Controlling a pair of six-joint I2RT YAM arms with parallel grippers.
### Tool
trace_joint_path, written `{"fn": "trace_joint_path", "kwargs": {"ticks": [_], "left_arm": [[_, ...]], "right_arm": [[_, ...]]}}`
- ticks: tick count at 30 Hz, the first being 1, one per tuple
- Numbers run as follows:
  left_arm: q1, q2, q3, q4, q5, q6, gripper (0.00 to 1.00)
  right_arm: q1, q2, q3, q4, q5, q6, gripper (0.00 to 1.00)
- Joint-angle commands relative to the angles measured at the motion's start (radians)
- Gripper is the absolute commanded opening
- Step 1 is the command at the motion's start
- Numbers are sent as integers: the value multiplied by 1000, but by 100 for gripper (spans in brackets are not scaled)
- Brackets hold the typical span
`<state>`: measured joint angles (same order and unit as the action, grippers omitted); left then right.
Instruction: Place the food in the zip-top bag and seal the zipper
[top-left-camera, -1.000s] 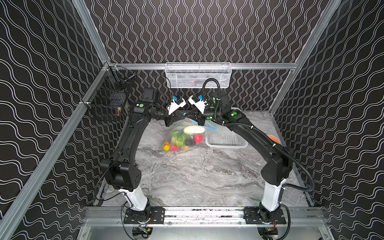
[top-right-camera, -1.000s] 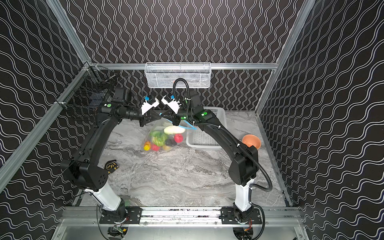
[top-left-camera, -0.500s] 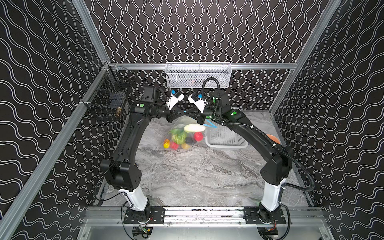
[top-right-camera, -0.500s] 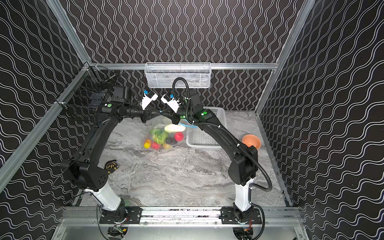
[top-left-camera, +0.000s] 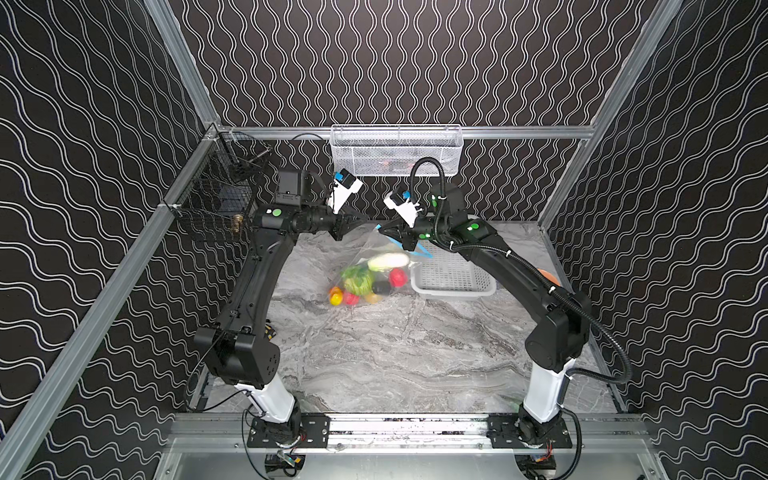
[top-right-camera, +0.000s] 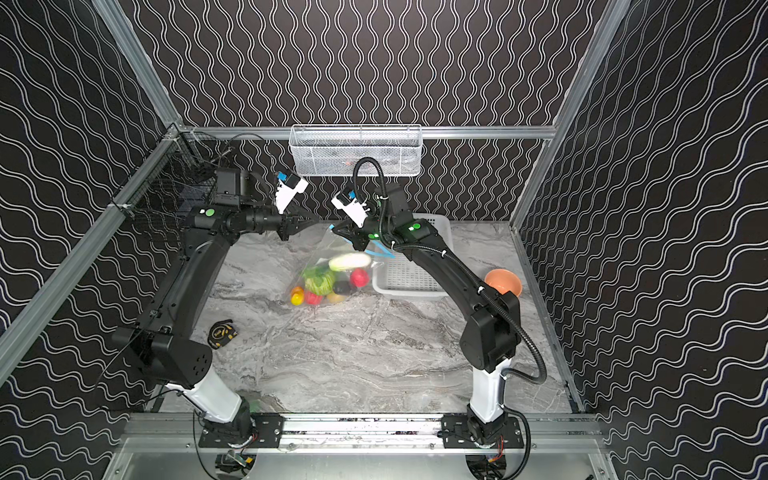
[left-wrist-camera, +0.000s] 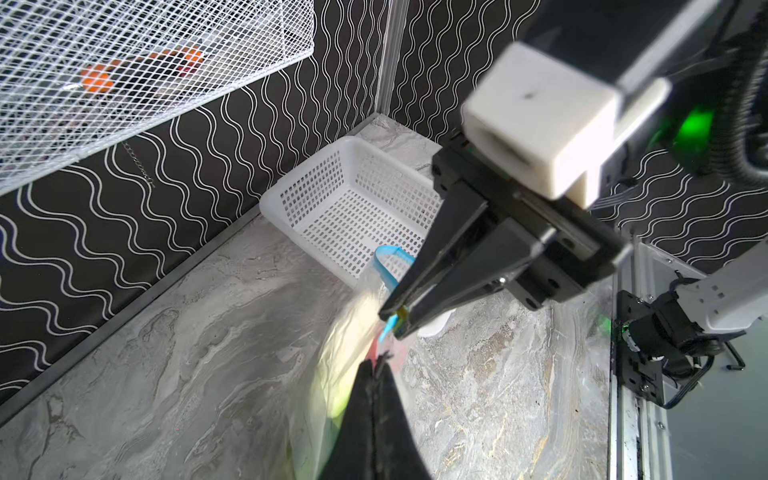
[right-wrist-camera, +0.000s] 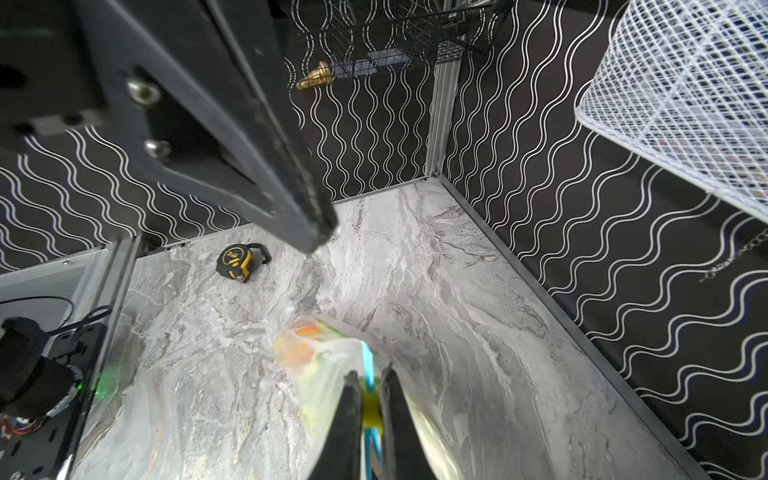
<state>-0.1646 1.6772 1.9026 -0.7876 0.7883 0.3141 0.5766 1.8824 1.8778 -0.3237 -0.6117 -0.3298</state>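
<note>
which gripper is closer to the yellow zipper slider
Right. The right gripper is shut on the yellow slider itself; the left gripper is shut on nothing, clear of the zip-top bag and apart from the slider.

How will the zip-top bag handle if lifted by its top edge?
Likely floppy: the zip-top bag drapes slack from the right gripper alone, holding no shape. Probably bottom-heavy: the food bunches at its low end, so it may swing. The zipper loops loose past the right gripper, so likely limp too.
</note>
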Motion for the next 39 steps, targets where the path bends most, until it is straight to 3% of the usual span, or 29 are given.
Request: {"fn": "trace_joint_path", "kwargs": {"ticks": [1,5,9,14,18,25,31,39], "left_arm": [[1,-4,-7,23,12,15,0],[2,4,-35,-16,74,106,1],[-14,13,-34,-103,144,224,26],[-60,6,-78,-102,66,315,40],[-90,24,-72,-115,24,353,41],[-104,35,-63,-51,-16,310,37],[-109,37,-40,-32,-75,290,27],[-108,4,-17,-118,-159,376,38]], "right_arm": [[-1,-21,-8,31,-23,-3,2],[-3,-31,-28,60,-38,8,3],[-3,-21,-16,47,-42,5,3],[-3,-22,-17,50,-55,9,3],[-3,-20,-16,56,-63,15,3],[-3,-17,-8,52,-71,15,3],[-3,-18,-11,48,-67,10,3],[-4,-22,-22,47,-70,3,3]]}}
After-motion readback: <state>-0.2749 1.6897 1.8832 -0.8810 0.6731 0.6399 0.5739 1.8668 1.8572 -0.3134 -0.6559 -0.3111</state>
